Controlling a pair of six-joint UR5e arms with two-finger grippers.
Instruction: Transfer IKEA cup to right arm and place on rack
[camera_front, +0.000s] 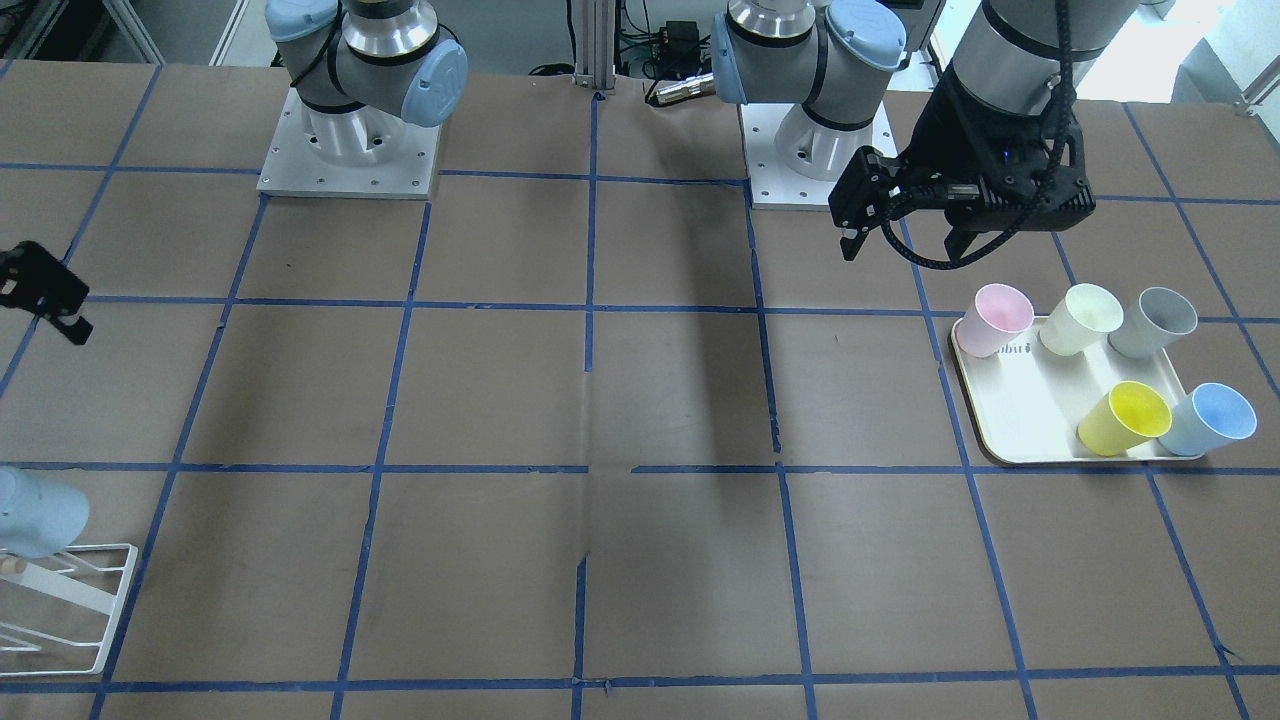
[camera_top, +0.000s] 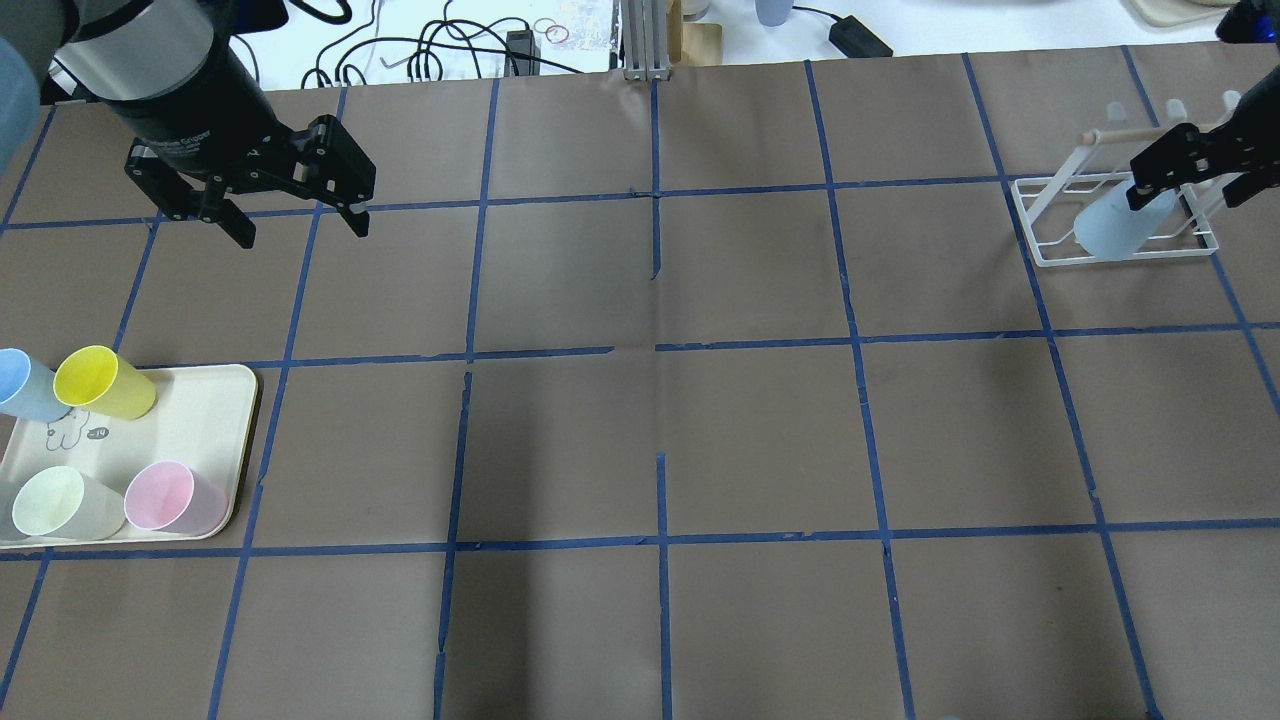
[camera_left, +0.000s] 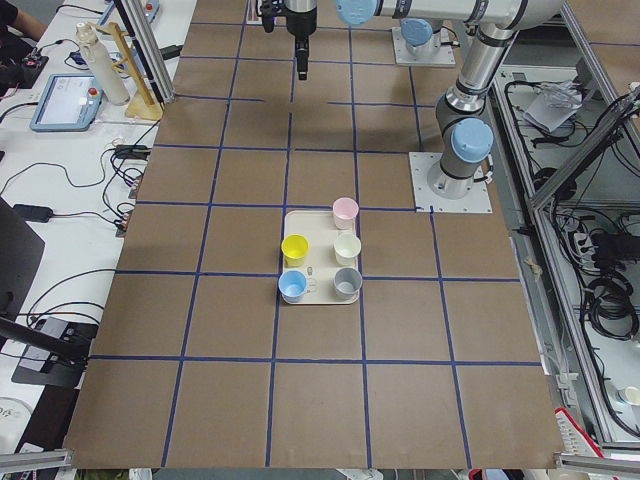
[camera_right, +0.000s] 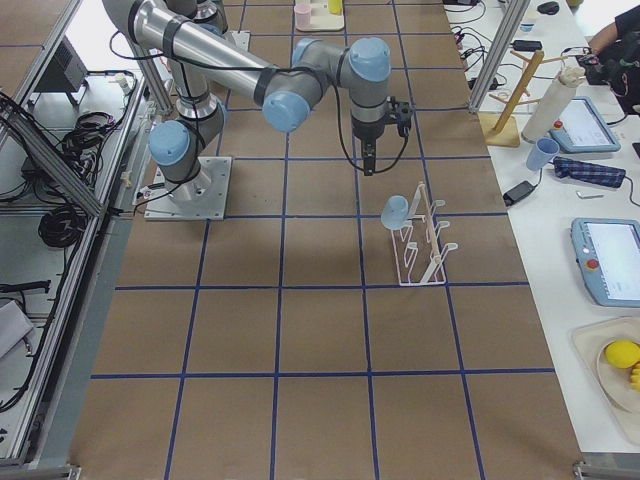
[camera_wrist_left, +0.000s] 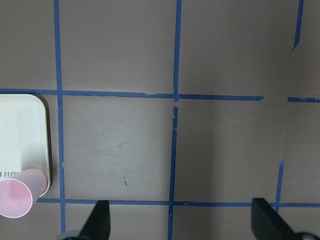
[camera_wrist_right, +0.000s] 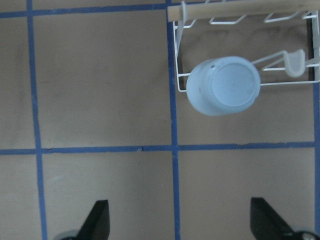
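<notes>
Right gripper (camera_wrist_right: 182, 222): fingers (camera_wrist_right: 98, 220) wide apart, nothing between them, hanging above the counter (camera_top: 650, 450), clear of the cup (camera_wrist_right: 225, 87). Cup sits upside down and tilted on a rod at one end of the rack (camera_wrist_right: 225, 8), base toward the wrist camera. Left gripper (camera_wrist_left: 181, 220) well apart at the other side, fingers also apart and empty, above the counter near the tray (camera_top: 200, 420). Tray holds pink cup (camera_front: 995, 318), yellow cup (camera_front: 1127, 418), pale green cup (camera_front: 1083, 318), grey cup (camera_front: 1155, 322) and sky-blue cup (camera_front: 1212, 418), all mouth up.
</notes>
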